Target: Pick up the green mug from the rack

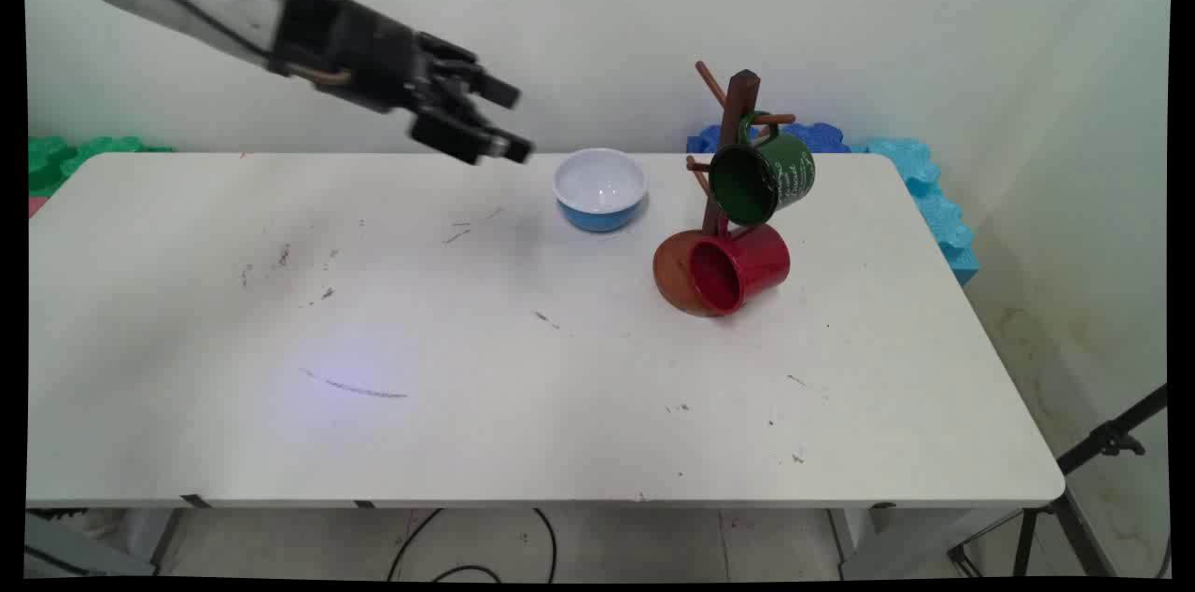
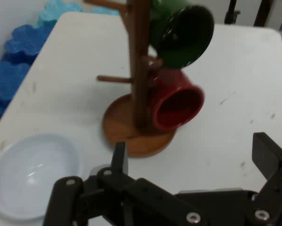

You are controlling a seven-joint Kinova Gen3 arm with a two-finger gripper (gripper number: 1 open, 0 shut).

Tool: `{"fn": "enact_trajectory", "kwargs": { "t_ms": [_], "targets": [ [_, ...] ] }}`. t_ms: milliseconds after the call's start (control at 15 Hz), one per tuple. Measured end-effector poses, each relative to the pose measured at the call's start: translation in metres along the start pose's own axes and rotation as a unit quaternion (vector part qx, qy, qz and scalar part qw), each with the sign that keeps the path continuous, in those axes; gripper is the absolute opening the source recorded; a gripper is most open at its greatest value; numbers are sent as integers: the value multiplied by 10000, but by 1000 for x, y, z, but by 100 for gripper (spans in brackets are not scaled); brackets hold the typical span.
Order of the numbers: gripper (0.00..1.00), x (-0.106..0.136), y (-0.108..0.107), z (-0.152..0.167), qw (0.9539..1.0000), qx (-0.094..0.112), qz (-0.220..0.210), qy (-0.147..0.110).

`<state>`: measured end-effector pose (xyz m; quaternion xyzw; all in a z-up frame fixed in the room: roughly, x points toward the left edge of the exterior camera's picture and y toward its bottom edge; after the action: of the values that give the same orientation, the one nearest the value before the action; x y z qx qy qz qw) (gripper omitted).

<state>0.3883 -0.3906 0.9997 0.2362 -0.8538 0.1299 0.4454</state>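
Observation:
My black gripper (image 1: 516,120) hangs open in the air above the table's far side, left of a blue bowl (image 1: 599,190) with a white inside; it holds nothing. In the hand view the gripper (image 2: 192,165) shows its two fingers wide apart, with the bowl (image 2: 32,174) at lower left. Right of the bowl stands a brown wooden mug tree (image 1: 730,153). A green mug (image 1: 761,176) hangs on one of its pegs. A red mug (image 1: 740,267) hangs on a lower peg, just above the tree's round base. The hand view also shows the tree (image 2: 140,70), green mug (image 2: 185,33) and red mug (image 2: 176,104).
The white table (image 1: 523,368) has scuff marks. Blue foam blocks (image 1: 920,190) lie behind its far right corner and green ones (image 1: 65,158) at the far left. A black tripod (image 1: 1083,471) stands on the floor at right, and cables lie under the table.

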Motion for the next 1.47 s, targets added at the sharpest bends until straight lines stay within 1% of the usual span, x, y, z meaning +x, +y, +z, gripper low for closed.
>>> {"fn": "enact_trajectory", "kwargs": {
  "t_ms": [133, 267, 400, 800, 1133, 1467],
  "targets": [
    [100, 11, 16, 17, 9998, 46, -168, 45],
    [100, 24, 34, 42, 9992, 124, -370, 83],
    [100, 34, 46, 65, 9985, 215, -497, 91],
    [100, 46, 78, 124, 9966, 369, -727, 85],
    [100, 51, 97, 165, 9953, 455, -843, 102],
    [100, 56, 107, 198, 9946, 508, -896, 161]
  ]
}}
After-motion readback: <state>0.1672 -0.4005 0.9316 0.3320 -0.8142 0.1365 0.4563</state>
